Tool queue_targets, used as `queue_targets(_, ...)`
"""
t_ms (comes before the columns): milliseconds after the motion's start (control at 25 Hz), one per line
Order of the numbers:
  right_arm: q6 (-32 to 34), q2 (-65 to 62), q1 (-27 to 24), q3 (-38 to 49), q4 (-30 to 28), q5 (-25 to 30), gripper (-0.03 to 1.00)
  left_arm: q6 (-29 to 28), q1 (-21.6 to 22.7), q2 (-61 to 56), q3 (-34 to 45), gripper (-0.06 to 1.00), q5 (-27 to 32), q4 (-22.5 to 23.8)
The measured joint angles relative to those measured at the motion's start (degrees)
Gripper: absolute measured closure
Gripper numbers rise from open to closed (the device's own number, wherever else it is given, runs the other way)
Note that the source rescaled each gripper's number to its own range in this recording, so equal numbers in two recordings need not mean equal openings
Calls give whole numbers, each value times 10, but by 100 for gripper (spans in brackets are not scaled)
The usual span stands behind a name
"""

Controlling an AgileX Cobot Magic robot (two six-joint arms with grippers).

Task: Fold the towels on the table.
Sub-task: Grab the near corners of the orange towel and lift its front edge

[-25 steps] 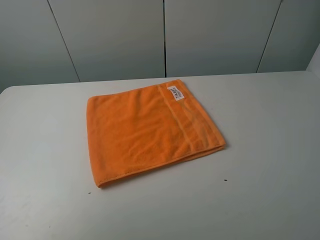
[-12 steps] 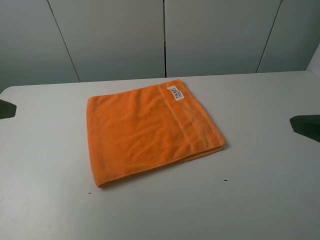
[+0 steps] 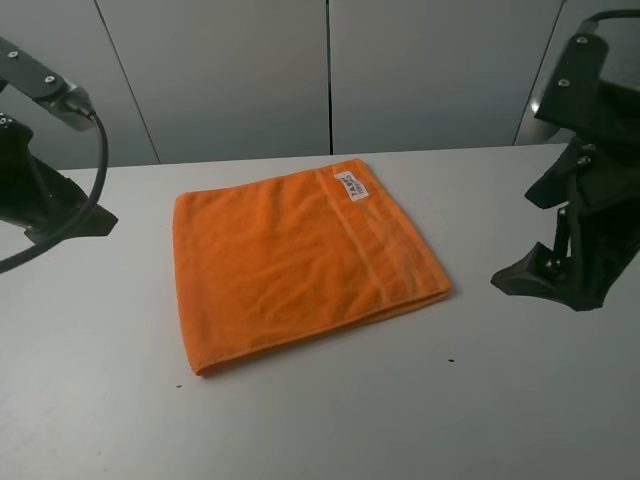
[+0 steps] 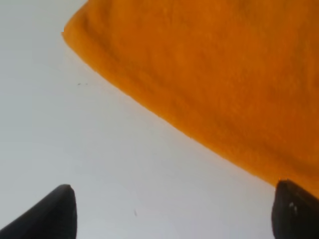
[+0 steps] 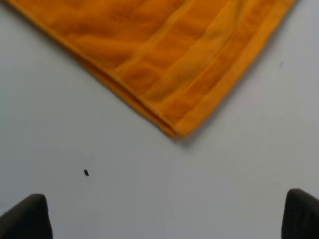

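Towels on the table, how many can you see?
1. The orange towel lies in the middle of the table; its layered edge looks folded, though another could hide beneath.

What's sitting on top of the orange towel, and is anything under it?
On the towel only its own white label shows; nothing else rests on it. Around it the white table shows. Whatever is beneath the cloth is covered.

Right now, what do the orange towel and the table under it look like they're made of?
The towel looks like terry cloth: a soft, matte, fuzzy pile, with a flatter woven band near one edge and a small white printed label, probably fabric. The table looks like a hard, smooth, matte white top, perhaps laminate or plastic; the pictures don't settle which.
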Motion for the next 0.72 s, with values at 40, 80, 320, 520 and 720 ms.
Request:
queue_targets(40, -1, 18, 12, -9, -16, 8, -3, 0, -10, 9, -4, -6, 0, 13)
queue_targets(80, -1, 34, 21, -14, -32, 12, -3, 0, -22, 19, -6, -6, 1, 25)
queue_targets(320, -25, 103, 62, -29, -75, 24, -3, 0, -47, 72, -6, -6, 11, 62)
queue_targets(520, -42, 138, 68, -29, -86, 21, -3, 2, -50, 104, -6, -6, 13, 65)
queue_targets(720, -51, 145, 68, -29, -86, 10, -3, 7, -50, 109, -6, -6, 13, 63)
